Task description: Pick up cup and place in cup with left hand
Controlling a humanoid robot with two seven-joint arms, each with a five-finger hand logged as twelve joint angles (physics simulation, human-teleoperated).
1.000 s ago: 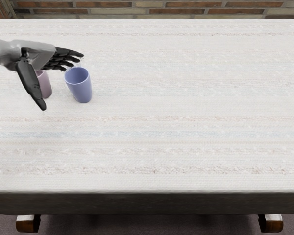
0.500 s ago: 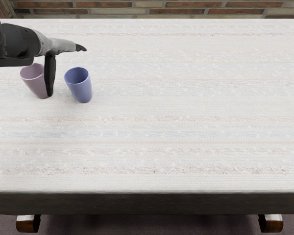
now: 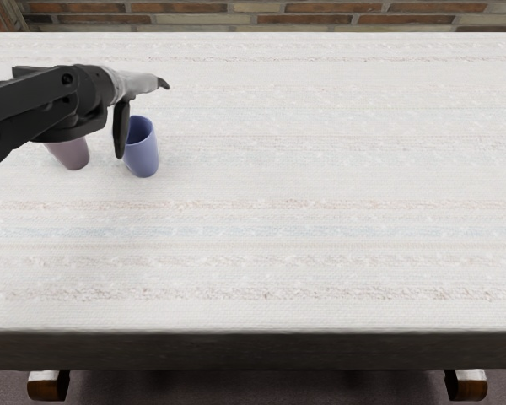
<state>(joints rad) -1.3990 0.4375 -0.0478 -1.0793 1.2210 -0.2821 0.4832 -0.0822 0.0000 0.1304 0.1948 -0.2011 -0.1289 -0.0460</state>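
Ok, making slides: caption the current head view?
Left hand near the blue cup, its arm partly hiding the pink cup.

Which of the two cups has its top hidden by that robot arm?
The mauve cup, on the picture's left: the left arm covers its rim, while the blue cup still shows part of its open mouth.

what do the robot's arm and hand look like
The left arm is black, with blocky segments and round details at the joints. The left hand has a pale grey shell, and the fingers that show are black.
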